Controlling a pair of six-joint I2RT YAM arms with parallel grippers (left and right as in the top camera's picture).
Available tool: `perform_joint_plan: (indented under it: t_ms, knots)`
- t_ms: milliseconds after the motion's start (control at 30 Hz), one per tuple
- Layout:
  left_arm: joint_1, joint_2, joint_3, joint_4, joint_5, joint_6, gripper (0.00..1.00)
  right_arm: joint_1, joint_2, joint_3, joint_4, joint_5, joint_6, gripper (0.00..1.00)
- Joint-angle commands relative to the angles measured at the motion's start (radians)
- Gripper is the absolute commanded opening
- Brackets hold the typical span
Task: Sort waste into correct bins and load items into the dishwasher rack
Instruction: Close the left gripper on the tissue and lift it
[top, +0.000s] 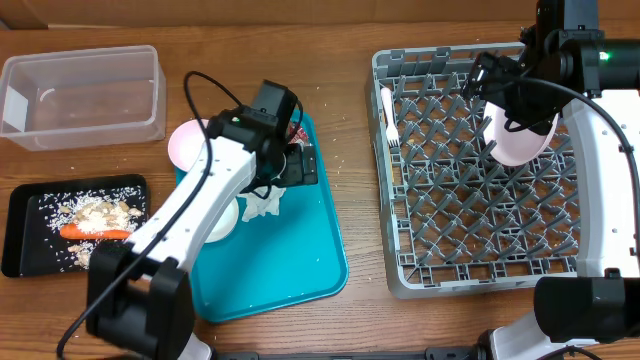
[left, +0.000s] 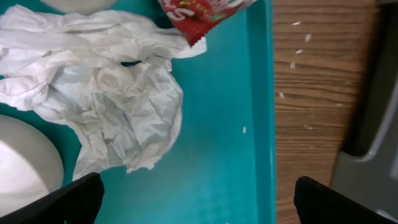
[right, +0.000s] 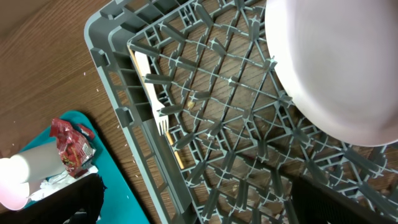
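1. L gripper (left: 198, 205) is held spread w/ nothing gripped, over the crumpled napkin (left: 106, 93) on the teal tray (left: 249, 124); the red wrapper (left: 199, 14) is seen touching it
2. R gripper (right: 196, 196) is spread too; the pink plate (right: 336, 68) is seen tilted in the rack (right: 118, 81), the fork (right: 158, 109) by the rack wall
3. Carrot (top: 95, 233) & rice scraps (top: 95, 212) are kept in the black tray (top: 25, 235)

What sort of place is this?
Probably a dish-clearing station on a wooden tabletop: grey lattice dishwasher rack, teal serving tray holding crumpled white napkins, shallow black tray of beige food scraps.
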Motion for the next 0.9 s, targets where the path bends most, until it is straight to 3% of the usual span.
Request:
perform_joint_plan:
  t_ms: [0,667,733,867]
  knots:
    - [0.002,0.088,-0.006,-0.005,-0.031,0.031,1.0,-0.002,-0.005,0.009,0.002,-0.008,0.005,1.0]
    - [-0.003,0.28,-0.006,0.016,-0.139,0.054,0.98,-0.002,-0.005,0.009,0.002,-0.008,0.005,1.0]
    - [-0.003,0.288,-0.006,0.019,-0.139,0.054,0.9,-0.002,-0.005,0.009,0.002,-0.008,0.005,1.0]
    - [-0.003,0.287,-0.005,0.015,-0.138,0.053,0.56,-0.002,-0.005,0.009,0.002,-0.008,0.005,1.0]
